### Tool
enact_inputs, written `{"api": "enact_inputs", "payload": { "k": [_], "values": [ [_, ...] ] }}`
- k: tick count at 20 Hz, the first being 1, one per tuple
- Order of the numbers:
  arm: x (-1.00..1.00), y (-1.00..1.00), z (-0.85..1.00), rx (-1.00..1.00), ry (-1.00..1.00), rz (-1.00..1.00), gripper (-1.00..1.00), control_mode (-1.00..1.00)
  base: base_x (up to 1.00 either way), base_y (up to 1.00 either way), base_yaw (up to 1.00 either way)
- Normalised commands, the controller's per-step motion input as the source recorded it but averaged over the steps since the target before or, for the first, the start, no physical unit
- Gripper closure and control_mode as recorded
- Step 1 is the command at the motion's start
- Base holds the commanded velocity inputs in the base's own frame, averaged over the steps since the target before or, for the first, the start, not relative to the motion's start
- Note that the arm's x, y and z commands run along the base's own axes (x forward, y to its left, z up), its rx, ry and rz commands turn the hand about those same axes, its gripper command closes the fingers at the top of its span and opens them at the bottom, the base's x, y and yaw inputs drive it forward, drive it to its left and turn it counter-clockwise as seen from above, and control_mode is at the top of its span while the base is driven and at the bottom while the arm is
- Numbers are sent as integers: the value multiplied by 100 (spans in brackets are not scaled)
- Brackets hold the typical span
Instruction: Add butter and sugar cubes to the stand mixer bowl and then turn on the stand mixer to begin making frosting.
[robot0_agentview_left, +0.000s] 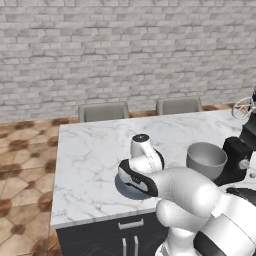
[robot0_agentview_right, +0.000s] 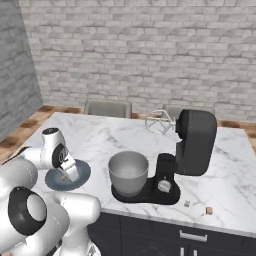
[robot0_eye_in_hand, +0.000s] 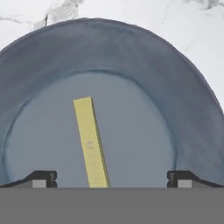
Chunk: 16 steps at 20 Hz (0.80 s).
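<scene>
Gripper (robot0_eye_in_hand: 112, 179) over plate (robot0_eye_in_hand: 183, 87) near worktop front edge, fingers wide apart, butter (robot0_eye_in_hand: 90, 142) between them. You want stick centred, drop straight, then squeeze.

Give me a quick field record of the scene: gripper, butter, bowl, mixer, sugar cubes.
gripper: open, low over the plate, straddling the butter
butter: lying flat on the plate, not gripped
stand mixer bowl: seated on the mixer base, looks empty
stand mixer: head tilted back, whisk raised clear of the bowl
sugar cubes: two small cubes on the counter right of the mixer
</scene>
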Motion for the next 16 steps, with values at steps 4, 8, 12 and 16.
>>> {"api": "enact_inputs", "payload": {
  "k": [4, 8, 12, 16],
  "values": [
    [25, 0, -20, 0, 0, 0, -100, -100, 0, 0, 0],
    [3, 0, -29, 0, 2, 0, -100, -100, 0, 0, 0],
    [0, 0, -44, 0, 1, 0, -100, -100, 0, 0, 0],
    [0, 0, -61, 1, 1, 0, 100, -100, 0, 0, 0]
  ]
}}
